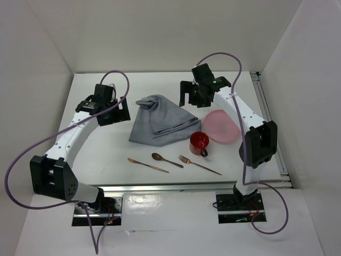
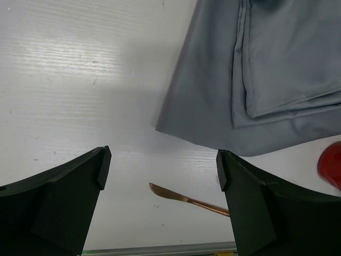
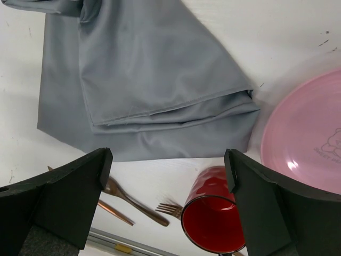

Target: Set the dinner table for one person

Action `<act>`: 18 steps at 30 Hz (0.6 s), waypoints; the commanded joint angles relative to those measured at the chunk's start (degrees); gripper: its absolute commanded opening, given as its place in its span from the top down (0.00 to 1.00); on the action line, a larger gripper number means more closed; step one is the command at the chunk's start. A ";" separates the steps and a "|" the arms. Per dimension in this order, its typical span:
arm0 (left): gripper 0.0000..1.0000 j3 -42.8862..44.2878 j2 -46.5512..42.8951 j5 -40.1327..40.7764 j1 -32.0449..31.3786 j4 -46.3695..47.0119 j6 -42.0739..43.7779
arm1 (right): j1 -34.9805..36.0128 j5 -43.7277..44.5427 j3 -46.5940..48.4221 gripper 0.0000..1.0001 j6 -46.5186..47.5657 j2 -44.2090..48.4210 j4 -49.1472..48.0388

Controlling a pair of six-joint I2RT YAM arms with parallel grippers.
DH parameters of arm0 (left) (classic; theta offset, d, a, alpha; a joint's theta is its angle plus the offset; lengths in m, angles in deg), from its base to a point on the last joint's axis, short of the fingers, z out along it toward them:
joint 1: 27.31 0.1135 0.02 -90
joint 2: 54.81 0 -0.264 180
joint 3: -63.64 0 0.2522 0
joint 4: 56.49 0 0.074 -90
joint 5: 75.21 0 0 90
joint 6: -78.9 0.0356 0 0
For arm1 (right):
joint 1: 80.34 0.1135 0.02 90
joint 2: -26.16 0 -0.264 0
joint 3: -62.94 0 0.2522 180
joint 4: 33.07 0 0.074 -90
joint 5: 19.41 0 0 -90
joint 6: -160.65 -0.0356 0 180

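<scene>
The white dinner table (image 1: 101,144) holds a rumpled grey cloth (image 1: 160,120) in the middle, a pink plate (image 1: 222,127) to its right and a red mug (image 1: 199,143) in front of the plate. A copper knife (image 1: 147,165), spoon (image 1: 166,160) and fork (image 1: 200,165) lie in a row near the front edge. My left gripper (image 1: 118,111) hovers open and empty left of the cloth, above the knife's tip (image 2: 186,199). My right gripper (image 1: 192,98) hovers open and empty over the cloth's far right corner, with the cloth (image 3: 138,74), mug (image 3: 213,218) and plate (image 3: 309,138) below it.
A metal rail (image 1: 186,186) runs along the table's front edge and another rail (image 1: 266,106) runs along the right side. White walls close in the table at the left, back and right. The arms' cables loop above the surface.
</scene>
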 commanded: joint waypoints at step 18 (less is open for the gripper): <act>0.09 0.47 7.72 -6.53 -0.55 0.39 -1.03 | 1.14 -2.98 -0.34 0.00 -1.99 1.33 -5.16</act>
